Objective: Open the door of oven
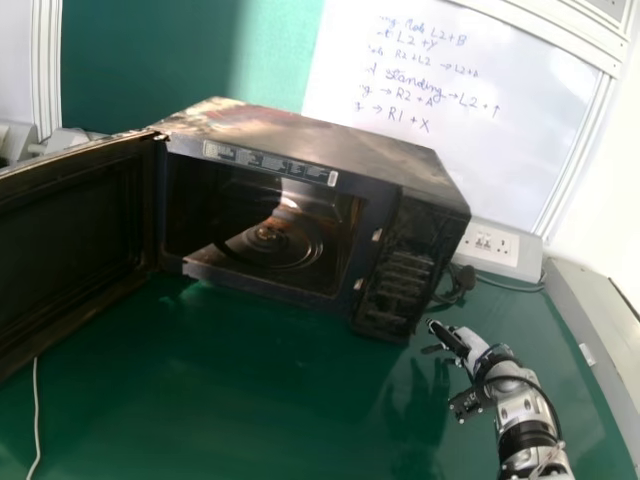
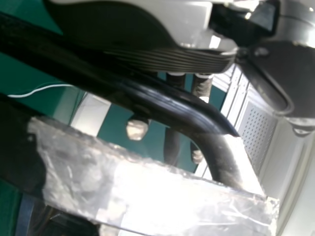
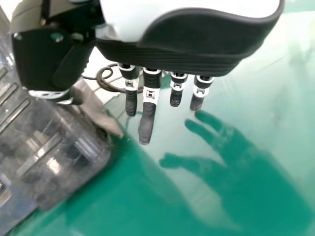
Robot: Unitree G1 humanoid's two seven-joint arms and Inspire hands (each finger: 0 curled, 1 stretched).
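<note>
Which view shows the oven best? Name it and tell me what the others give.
The head view: it takes in the oven, its door swung open and the round plate inside. The left wrist view gives the door's handle up close; the right wrist view, a dark front corner.

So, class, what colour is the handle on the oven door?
The handle is glossy black along most of its length, best seen in the left wrist view.

Whiteboard (image 1: 520, 150) bore blue handwriting (image 1: 418, 84) behind green table (image 1: 240, 400); socket panel (image 1: 492, 242) sat at far right; white cable (image 1: 37, 420) lay on table's left.
</note>
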